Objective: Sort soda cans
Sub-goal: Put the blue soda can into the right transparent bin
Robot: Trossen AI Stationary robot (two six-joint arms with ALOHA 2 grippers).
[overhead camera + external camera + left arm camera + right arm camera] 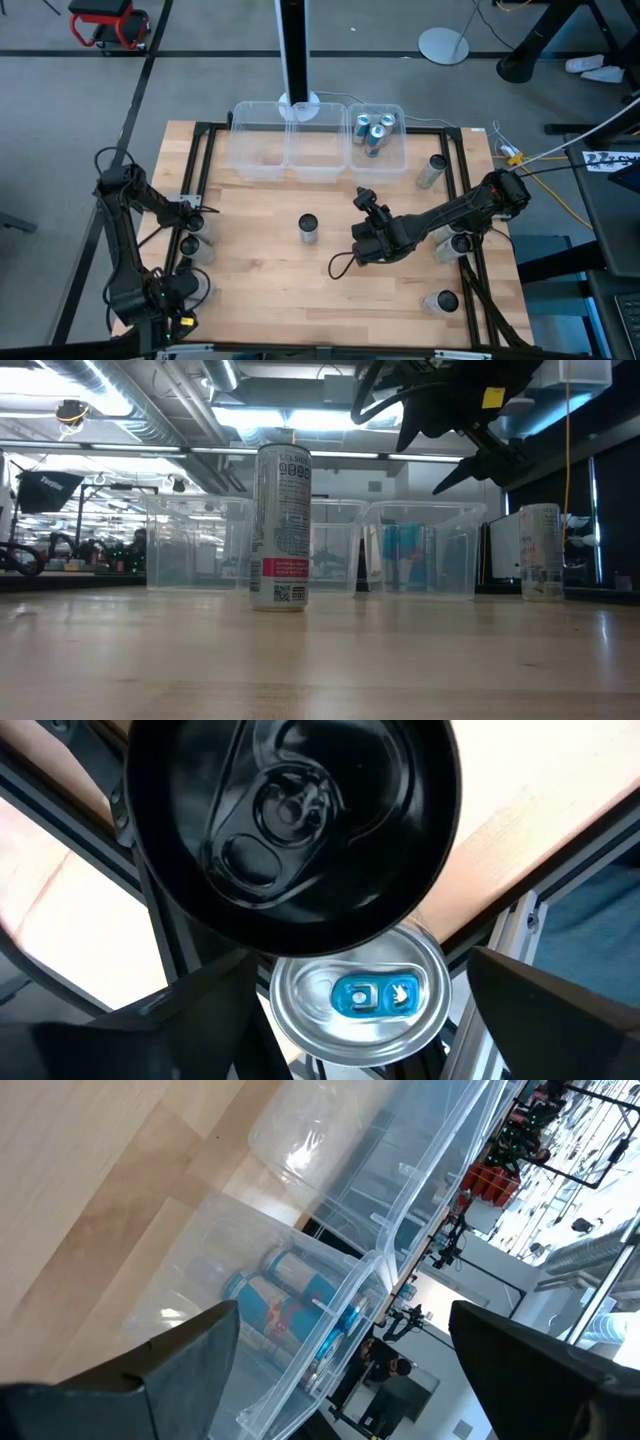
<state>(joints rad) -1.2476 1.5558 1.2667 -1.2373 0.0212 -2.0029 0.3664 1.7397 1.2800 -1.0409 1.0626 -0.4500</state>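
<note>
Left end effector [190, 222] spread wide above two soda cans [358, 994]; right end effector [362, 197] wide, raised mid-table

My dark two-finger left gripper [190, 222] points straight down, jaws parted; my dark right gripper [362, 198] reaches forward, fingers [180, 1355] spread wide.

Upright soda cans [308, 228] scattered, three binned.

Dark-topped can [290, 820] is cut off by the frame edge and hides part of the blue-tabbed can [360, 995] underneath.
</note>
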